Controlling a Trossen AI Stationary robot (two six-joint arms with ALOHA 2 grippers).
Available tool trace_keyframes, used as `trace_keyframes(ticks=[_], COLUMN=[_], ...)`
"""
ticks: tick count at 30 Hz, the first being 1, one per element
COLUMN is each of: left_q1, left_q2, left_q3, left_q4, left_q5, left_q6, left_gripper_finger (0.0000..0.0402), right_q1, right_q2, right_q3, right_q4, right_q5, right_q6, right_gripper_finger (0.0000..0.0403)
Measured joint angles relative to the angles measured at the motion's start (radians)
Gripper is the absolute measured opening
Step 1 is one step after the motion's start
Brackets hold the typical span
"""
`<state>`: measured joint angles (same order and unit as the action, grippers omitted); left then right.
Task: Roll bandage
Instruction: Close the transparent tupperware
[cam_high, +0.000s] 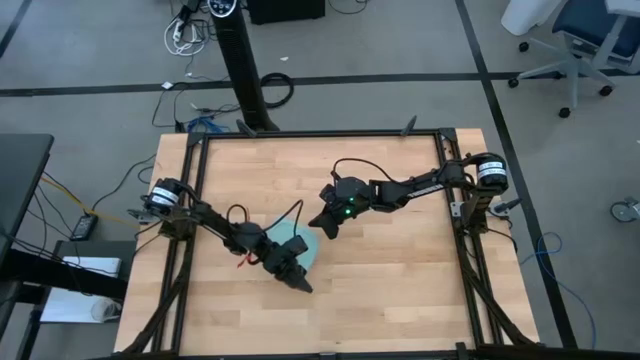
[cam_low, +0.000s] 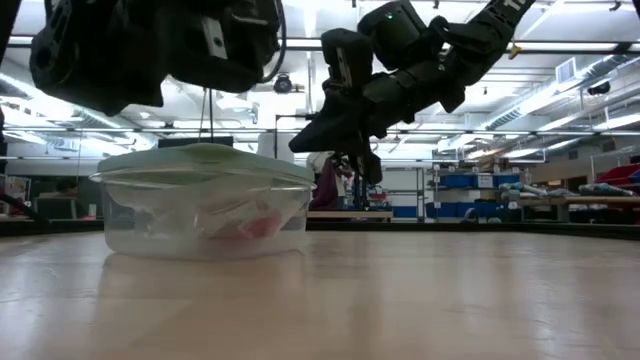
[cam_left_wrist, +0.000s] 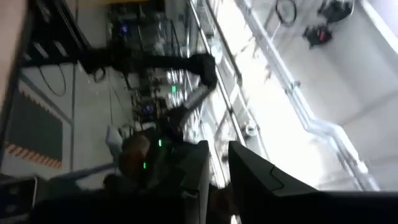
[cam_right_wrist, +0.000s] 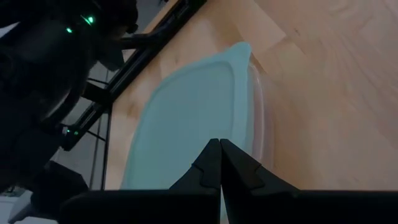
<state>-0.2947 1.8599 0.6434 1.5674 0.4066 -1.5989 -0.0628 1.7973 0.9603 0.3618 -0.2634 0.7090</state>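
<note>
The light-blue container (cam_high: 306, 243) stands closed on the wooden table, left of centre. Through its clear wall a bit of the red bandage (cam_low: 256, 226) shows, lying inside on the bottom. My left gripper (cam_high: 301, 286) hangs over the container's near side, tilted upward. In its wrist view (cam_left_wrist: 217, 171) the fingers stand a narrow gap apart with nothing visible between them. My right gripper (cam_high: 321, 231) is shut and slants down from the right. Its tips (cam_right_wrist: 219, 144) hover over the lid (cam_right_wrist: 186, 106) near the container's right edge (cam_low: 300, 170).
A black frame rail (cam_high: 330, 133) runs around the table. Bare wood (cam_high: 400, 280) lies to the right of the container and toward the near edge. My left arm (cam_right_wrist: 43, 68) stands close behind the container, seen from the right wrist.
</note>
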Motion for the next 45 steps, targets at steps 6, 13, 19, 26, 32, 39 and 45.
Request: trace_keyframes(ticks=[6,13,19,26,32,39,45], left_q1=[-0.003,0.010,0.007,0.048,0.119,0.185,0.194], left_q2=[-0.002,0.013,-0.056,-0.109,-0.112,-0.114,-0.117], left_q3=[0.001,-0.002,0.015,-0.009,-0.091,-0.188,-0.206], left_q4=[-0.290,-0.097,-0.053,-0.049,-0.145,-0.149,-0.104], left_q5=[0.014,0.019,0.064,0.144,0.196,0.196,0.220], left_q6=[0.076,0.021,0.001,0.041,0.163,0.267,0.293], left_gripper_finger=[0.0064,0.0064,0.0064,0.0064,0.0064,0.0064,0.0064], right_q1=[0.015,0.014,0.016,0.040,0.103,0.127,0.120], right_q2=[0.000,-0.002,-0.005,-0.052,-0.079,-0.079,-0.079], right_q3=[-0.001,-0.001,-0.001,-0.001,0.001,0.001,0.001], right_q4=[0.038,0.077,0.089,0.090,0.039,-0.020,-0.049], right_q5=[-0.002,-0.003,-0.015,0.000,0.137,0.223,0.261], right_q6=[0.004,0.011,0.032,0.019,-0.120,-0.142,-0.156], right_gripper_finger=[0.0000,0.0000,0.0000,0.0000,0.0000,0.0000,0.0000])
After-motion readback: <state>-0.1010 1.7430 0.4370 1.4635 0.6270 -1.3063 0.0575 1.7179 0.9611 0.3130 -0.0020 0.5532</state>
